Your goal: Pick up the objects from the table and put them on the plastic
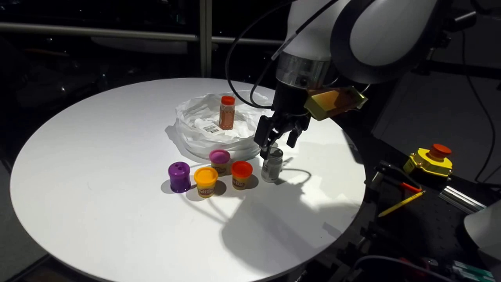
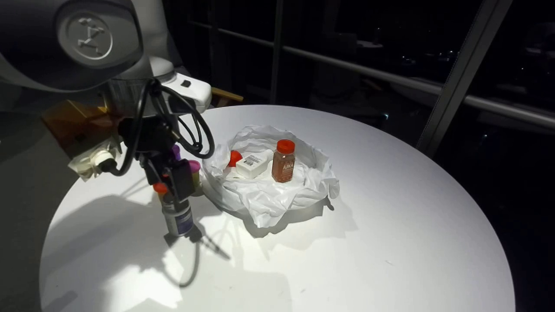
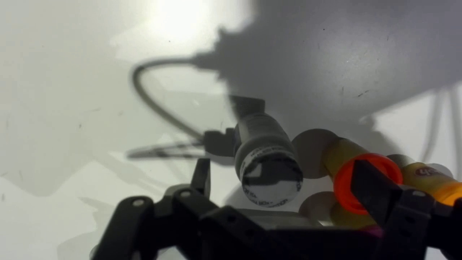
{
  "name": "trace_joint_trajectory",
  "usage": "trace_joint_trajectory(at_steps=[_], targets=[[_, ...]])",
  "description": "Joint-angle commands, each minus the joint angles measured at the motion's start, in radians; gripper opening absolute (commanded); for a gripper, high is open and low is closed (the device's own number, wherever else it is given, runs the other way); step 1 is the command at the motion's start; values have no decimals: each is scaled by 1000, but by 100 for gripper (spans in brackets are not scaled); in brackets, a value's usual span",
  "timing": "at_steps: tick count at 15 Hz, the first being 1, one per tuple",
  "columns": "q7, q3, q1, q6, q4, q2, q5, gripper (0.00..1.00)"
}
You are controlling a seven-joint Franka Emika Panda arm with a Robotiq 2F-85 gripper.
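Note:
My gripper (image 3: 283, 177) is open over a small grey-white bottle (image 3: 269, 180), whose lid shows between the fingers with a gap on each side. That bottle (image 1: 271, 170) stands upright on the table. Close by are a red-lidded tub (image 1: 240, 178), an orange-lidded tub (image 1: 206, 184), a pink-lidded tub (image 1: 220, 162) and a purple jar (image 1: 180, 180). On the crumpled whitish plastic (image 2: 260, 197) a brown bottle with a red cap (image 2: 284, 167) stands upright, and a white container (image 2: 252, 166) with a barcode lies beside a red round thing (image 2: 234, 158).
The tabletop (image 1: 98, 164) is round and white. A black cable (image 2: 208, 143) loops from my wrist. Off the table's edge, in an exterior view, are a yellow box with a red button (image 1: 432, 160) and a yellow pencil (image 1: 402, 204).

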State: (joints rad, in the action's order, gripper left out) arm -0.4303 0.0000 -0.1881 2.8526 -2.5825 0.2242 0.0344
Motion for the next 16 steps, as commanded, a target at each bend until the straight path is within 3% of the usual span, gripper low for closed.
trace_joint_trajectory(at_steps=[1, 2, 3, 4, 10, 13, 16], targets=[[129, 61, 60, 2, 26, 41, -112, 100], [146, 65, 67, -5, 34, 52, -126, 100], [158, 66, 73, -9, 42, 64, -137, 83], [159, 62, 73, -1, 43, 71, -140, 74], [113, 7, 43, 71, 40, 83, -100, 29], [57, -55, -5, 68, 20, 49, -54, 26], [-72, -178, -113, 46, -14, -29, 69, 26]])
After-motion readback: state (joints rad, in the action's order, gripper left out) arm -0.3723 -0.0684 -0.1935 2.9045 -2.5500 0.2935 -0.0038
